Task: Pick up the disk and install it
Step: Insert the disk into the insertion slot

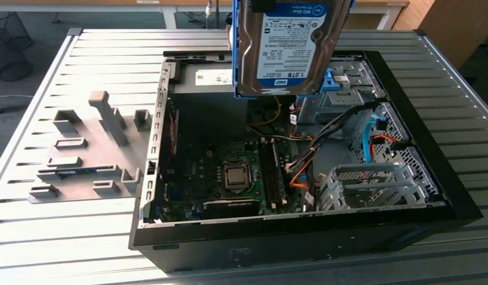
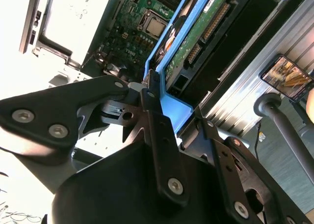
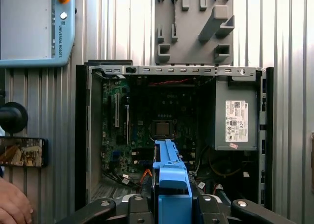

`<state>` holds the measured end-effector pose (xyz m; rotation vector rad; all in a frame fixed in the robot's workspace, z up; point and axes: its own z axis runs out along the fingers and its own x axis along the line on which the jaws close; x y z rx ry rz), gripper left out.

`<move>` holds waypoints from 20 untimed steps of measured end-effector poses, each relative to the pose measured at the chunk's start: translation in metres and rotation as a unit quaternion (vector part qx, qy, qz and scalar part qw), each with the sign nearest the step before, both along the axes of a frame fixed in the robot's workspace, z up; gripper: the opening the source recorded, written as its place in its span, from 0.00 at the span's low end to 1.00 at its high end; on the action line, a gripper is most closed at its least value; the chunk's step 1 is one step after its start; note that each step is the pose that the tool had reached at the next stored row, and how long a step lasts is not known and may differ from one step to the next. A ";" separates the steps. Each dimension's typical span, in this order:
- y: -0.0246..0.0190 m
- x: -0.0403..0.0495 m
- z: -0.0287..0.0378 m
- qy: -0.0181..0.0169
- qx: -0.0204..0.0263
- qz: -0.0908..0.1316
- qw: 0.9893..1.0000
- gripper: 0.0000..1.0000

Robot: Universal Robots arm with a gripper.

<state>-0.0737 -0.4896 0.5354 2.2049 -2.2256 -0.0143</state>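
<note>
The disk point(image 1: 288, 47), a silver hard drive with a white-and-blue label in a bright blue carrier frame, hangs upright above the back of the open computer case point(image 1: 454, 205). In both wrist views my gripper point(image 3: 172, 207) is shut on the blue frame point(image 2: 171, 103), with a black finger point(image 2: 153, 94) on each side. The disk point(image 3: 168, 162) points down toward the motherboard point(image 3: 162, 128). Just to the exterior view's right of the disk, the grey drive bay with its blue bracket point(image 1: 339, 83) sits lower, inside the case.
A grey fixture plate point(image 1: 85, 154) with raised blocks lies on the slatted table at the exterior view's left. Orange and black cables point(image 1: 307, 157) cross the case interior. A teach pendant point(image 3: 37, 27), a phone point(image 3: 22, 152) and a person's hand point(image 3: 12, 204) sit beside the case.
</note>
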 end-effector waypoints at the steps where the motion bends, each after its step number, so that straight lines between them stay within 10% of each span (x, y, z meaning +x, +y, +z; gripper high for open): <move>1: 0.0000 0.0001 0.0000 0.000 0.000 0.000 1.000 0.37; 14: -0.0004 0.0007 0.0000 0.000 0.000 0.000 1.000 0.37; 20: -0.0122 0.0006 -0.0007 0.000 0.000 0.000 1.000 0.37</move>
